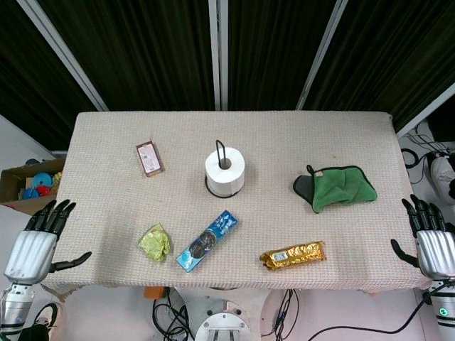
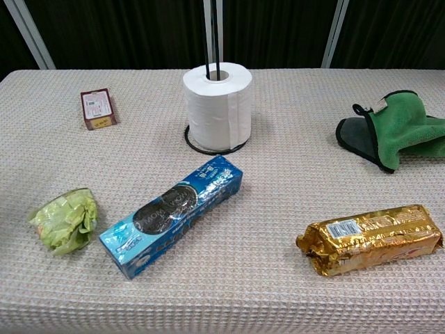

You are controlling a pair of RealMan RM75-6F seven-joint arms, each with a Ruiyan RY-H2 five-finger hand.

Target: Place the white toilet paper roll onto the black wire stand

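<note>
Task looks done: toilet paper roll sits upright on the wire stand, stand's black post poking up through the core, base ring showing around the bottom of the roll. Far-centre of the table. Nothing left that I can judge except maybe parking the arms.

Left hand is off the near-left corner of the table, fingers spread, holding nothing. Right hand is off the near-right edge, fingers also apart, empty. Both well clear of the roll; neither shows in the chest view.

Surface: beige waffle-weave cloth. Also on it: small red-brown box far left, crumpled green wrapper near left, blue cookie pack near centre, gold foil pack near right, green mitt far right.

Room: black curtains with pale poles behind, cables on the floor, a box of toys off to the left.
</note>
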